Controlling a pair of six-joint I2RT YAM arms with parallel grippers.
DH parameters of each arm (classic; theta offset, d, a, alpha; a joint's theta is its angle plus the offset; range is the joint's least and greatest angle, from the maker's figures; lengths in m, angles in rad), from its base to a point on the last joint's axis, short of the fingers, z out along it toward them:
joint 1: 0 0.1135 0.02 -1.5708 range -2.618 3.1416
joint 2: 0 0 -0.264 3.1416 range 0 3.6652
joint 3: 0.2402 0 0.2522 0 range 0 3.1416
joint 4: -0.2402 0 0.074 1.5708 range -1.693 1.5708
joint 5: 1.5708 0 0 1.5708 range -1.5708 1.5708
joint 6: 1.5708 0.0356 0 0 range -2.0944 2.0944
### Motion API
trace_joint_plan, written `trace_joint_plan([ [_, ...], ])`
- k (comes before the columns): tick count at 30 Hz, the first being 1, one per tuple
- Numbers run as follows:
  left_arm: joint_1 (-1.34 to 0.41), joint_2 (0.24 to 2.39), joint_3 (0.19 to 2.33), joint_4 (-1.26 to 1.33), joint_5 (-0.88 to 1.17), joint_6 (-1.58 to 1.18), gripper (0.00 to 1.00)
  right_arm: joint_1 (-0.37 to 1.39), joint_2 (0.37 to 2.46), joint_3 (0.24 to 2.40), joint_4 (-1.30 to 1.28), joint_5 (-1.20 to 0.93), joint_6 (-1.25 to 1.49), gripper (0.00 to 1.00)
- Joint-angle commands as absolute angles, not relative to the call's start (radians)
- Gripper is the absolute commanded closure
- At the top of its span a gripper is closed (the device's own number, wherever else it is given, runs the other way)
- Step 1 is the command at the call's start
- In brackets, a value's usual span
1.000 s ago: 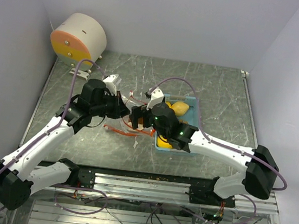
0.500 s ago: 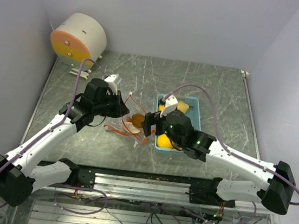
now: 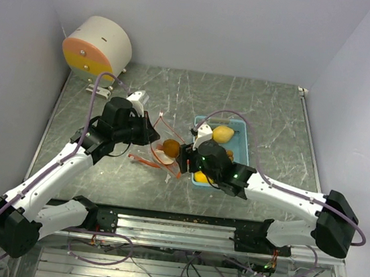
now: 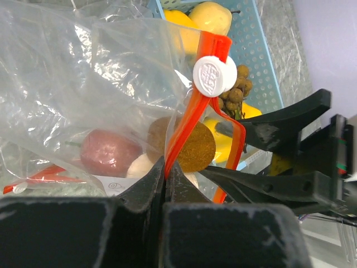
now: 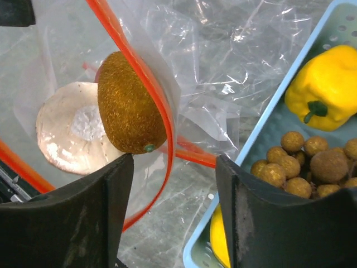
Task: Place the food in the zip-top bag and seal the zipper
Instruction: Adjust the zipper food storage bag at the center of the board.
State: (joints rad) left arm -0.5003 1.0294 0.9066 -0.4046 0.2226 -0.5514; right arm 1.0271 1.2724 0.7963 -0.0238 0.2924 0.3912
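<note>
The grey-green marbled table (image 3: 275, 116) fills the floor of the booth; at its far left corner a white drum (image 3: 98, 47) lies on its side, its round face half orange, half yellow.

Near the middle lies the clear zip-top bag (image 3: 160, 150), crumpled, its mouth facing the light blue tray (image 3: 243, 129) just beside it on the right.

The left gripper (image 4: 165, 167) is clamped tight on the bag's orange zipper strip (image 4: 189, 117), holding that edge up off the table.

The right gripper (image 5: 173, 162) hangs at the bag's mouth with its jaws well apart and nothing gripped; the orange rim of the bag runs through the gap between its fingers.

Inside the bag sit a dark red apple (image 4: 109, 152), a fuzzy brown kiwi (image 5: 129, 106) right at the opening against the orange rim, and a pale round slice (image 5: 70, 134) touching the kiwi.

In the tray lie a yellow bell pepper (image 5: 323, 84), a cluster of small brown balls (image 5: 304, 162) close by it, and more yellow fruit, partly hidden under the right arm.

The white zipper slider (image 4: 213, 75) sits at the raised end of the orange strip.
</note>
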Motion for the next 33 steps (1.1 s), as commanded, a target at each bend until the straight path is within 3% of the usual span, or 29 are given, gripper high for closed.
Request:
trace_joint_plan([
  [1, -0.506, 1.014, 0.938, -0.366, 0.248, -0.566, 0.93, 1.014, 1.322, 0.821, 0.047, 0.271, 0.392, 0.46],
  [2, -0.506, 1.014, 0.936, -0.365, 0.251, -0.566, 0.93, 1.012, 1.332, 0.827, 0.05, 0.269, 0.392, 0.52],
  [4, -0.506, 1.011, 0.938, -0.372, 0.252, -0.561, 0.93, 1.007, 1.343, 0.846, 0.043, 0.278, 0.392, 0.82],
  [6, -0.506, 1.0, 0.944, -0.395, 0.246, -0.551, 0.93, 1.003, 1.348, 0.879, 0.018, 0.314, 0.384, 1.0],
  [12, -0.506, 0.98, 0.992, -0.63, 0.093, -0.456, 0.93, 0.977, 1.388, 1.154, -0.196, 0.599, 0.292, 1.0],
  [17, -0.506, 0.936, 0.993, -0.733, -0.005, -0.439, 0.93, 0.961, 1.479, 1.319, -0.211, 0.678, 0.236, 1.0],
  [27, -0.506, 0.94, 1.241, -0.868, -0.165, -0.381, 0.93, 0.958, 1.481, 1.23, -0.082, 0.019, 0.244, 1.0],
  [28, -0.506, 0.94, 1.23, -0.842, -0.157, -0.379, 0.93, 0.957, 1.465, 1.201, -0.071, -0.001, 0.254, 0.96],
  [31, -0.506, 0.954, 1.115, -0.737, -0.129, -0.397, 0.93, 0.958, 1.407, 1.12, -0.074, 0.011, 0.264, 0.68],
  [33, -0.506, 0.979, 1.012, -0.622, -0.085, -0.424, 0.93, 0.957, 1.372, 1.087, -0.099, 0.04, 0.257, 0.43],
])
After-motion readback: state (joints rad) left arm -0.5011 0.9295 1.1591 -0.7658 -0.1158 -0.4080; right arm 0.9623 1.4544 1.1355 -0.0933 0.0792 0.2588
